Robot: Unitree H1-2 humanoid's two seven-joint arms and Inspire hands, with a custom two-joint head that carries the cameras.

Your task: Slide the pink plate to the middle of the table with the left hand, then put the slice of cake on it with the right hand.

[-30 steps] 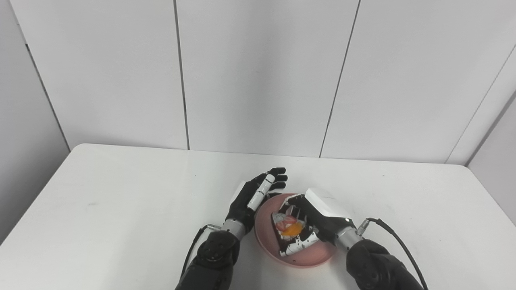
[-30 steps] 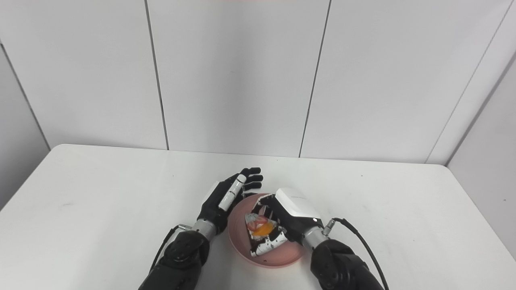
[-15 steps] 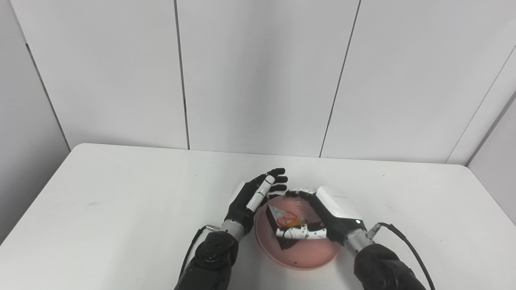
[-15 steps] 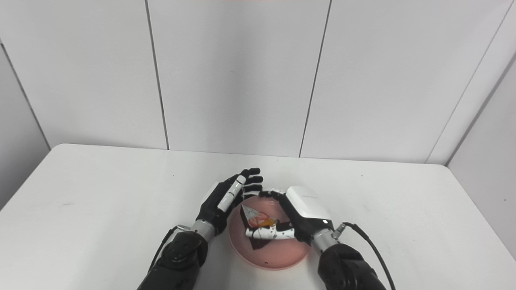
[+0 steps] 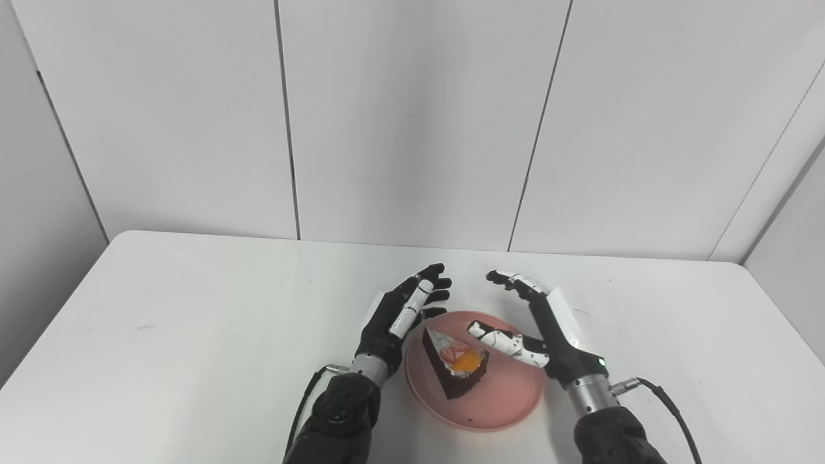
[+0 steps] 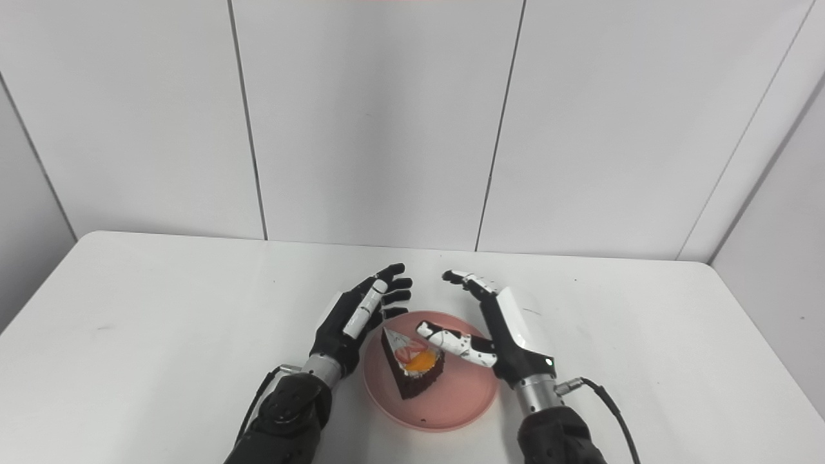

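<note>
The pink plate [image 5: 496,406] lies near the front middle of the white table. A dark chocolate cake slice [image 5: 454,367] with white cream, a strawberry and an orange piece on top rests on the plate's left half. My right hand [image 5: 544,322] hangs open over the plate's right side, fingers spread, thumb reaching toward the cake without touching it. My left hand [image 5: 399,316] is open just off the plate's left rim, fingers extended forward, holding nothing.
The white table [image 5: 193,322] stretches wide to the left and right of the plate. Grey wall panels [image 5: 412,116] stand behind its far edge. A black cable [image 5: 670,406] trails from my right wrist.
My right hand let go of the cake slice, opened and drew back to the right. The cake now lies on the plate. My left hand has barely moved.
</note>
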